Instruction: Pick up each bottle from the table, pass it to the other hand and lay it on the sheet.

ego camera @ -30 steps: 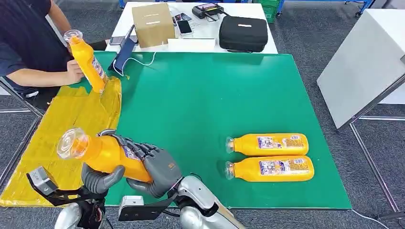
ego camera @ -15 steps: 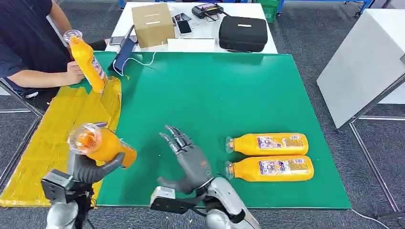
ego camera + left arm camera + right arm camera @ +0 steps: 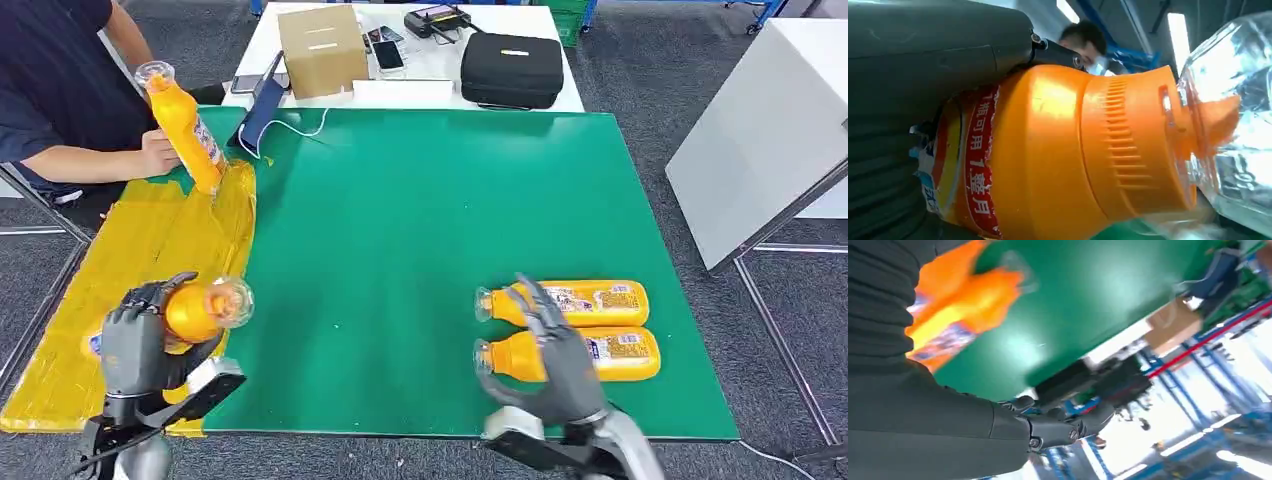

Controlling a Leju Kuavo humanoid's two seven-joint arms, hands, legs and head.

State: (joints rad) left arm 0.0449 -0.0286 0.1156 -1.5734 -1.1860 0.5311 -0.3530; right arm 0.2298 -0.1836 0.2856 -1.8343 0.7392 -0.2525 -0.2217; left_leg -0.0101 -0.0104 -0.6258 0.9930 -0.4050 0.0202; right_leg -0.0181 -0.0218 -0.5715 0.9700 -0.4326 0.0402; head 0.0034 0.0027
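Note:
My left hand (image 3: 135,340) grips an orange bottle (image 3: 195,310) well above the near part of the yellow sheet (image 3: 150,240), its clear cap pointing right. In the left wrist view the bottle (image 3: 1063,160) lies against the grey hand (image 3: 923,60). My right hand (image 3: 555,365) swings right with fingers spread and holds nothing, well above the cap ends of two orange bottles lying side by side, the farther one (image 3: 590,299) and the nearer one (image 3: 620,353). The right wrist view shows them as a blur (image 3: 963,305) beyond the hand (image 3: 1058,427).
A person at the far left holds another orange bottle (image 3: 183,125) upright on the sheet's far end. Behind the green table (image 3: 420,210) stand a cardboard box (image 3: 320,48) and a black case (image 3: 510,68). A white table (image 3: 760,120) is at the right.
The right hand let go of the bottle and swung right to above the two lying bottles. The left hand took the bottle, carried it left and lowered it over the sheet.

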